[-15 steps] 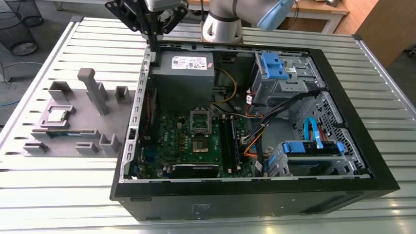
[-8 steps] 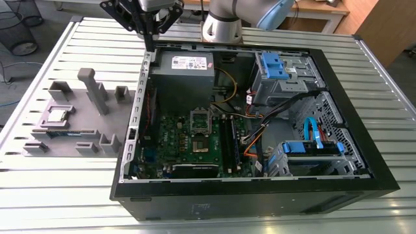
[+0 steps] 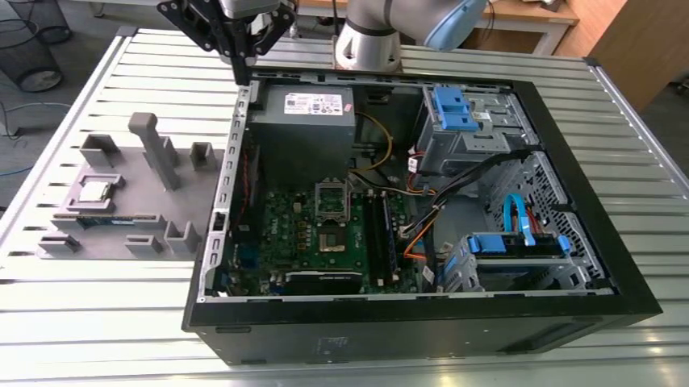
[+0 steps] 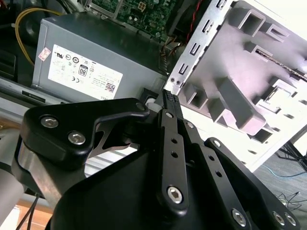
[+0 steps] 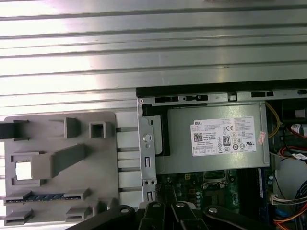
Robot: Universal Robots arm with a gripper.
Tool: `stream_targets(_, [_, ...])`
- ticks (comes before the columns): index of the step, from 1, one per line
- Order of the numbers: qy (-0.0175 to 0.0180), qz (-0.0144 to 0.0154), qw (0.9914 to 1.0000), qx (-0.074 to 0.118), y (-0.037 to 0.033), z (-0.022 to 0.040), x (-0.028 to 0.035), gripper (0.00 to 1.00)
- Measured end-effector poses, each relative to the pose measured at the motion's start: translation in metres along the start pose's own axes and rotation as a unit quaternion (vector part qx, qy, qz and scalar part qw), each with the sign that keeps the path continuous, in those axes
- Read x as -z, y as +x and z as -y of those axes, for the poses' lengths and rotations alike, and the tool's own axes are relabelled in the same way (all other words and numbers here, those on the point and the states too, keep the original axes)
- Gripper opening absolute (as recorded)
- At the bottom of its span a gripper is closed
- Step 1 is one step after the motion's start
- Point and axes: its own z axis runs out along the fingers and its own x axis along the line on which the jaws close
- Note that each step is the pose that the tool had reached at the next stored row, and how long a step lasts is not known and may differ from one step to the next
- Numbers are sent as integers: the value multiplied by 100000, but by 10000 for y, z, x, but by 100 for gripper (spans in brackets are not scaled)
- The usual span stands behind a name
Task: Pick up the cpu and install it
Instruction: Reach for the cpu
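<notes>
Step in hand: approach — the cpu is not yet picked. It lies flat in the grey fixture tray, to the exterior view's left of the computer case, well apart from the gripper. The gripper hovers over the case's far corner beside the power supply, fingers closed together, holding nothing. Expect that a pick will require you to open them wider than the chip.

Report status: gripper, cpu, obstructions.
Gripper shut, empty, by the case corner. Cpu in grey tray, untouched. Nothing on it.
</notes>
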Motion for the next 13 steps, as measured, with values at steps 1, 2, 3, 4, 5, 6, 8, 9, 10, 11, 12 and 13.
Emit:
stream_targets(1, [-3, 0, 100000, -1, 10, 1, 0, 11])
stream_targets(2, [0, -1, 100000, 1, 19, 1, 0, 11])
stream_targets(3, [0, -2, 100000, 1, 29, 2, 1, 11])
stream_targets(4, [-1, -1, 100000, 2, 39, 3, 1, 11])
stream_targets(5, [-2, 0, 100000, 1, 49, 4, 1, 11])
stream_targets(6, [-1, 1, 100000, 2, 58, 4, 2, 11])
stream_targets(8, [0, 2, 100000, 3, 73, 6, 2, 11])
stream_targets(9, [-4, 3, 100000, 2, 80, 6, 2, 11])
stream_targets(10, [-1, 1, 100000, 3, 86, 6, 2, 11])
stream_targets(11, [-4, 3, 100000, 5, 91, 7, 2, 11])
stream_targets(12, [-3, 3, 100000, 4, 94, 7, 2, 11])
stream_targets(13, [0, 1, 100000, 8, 96, 7, 2, 11])
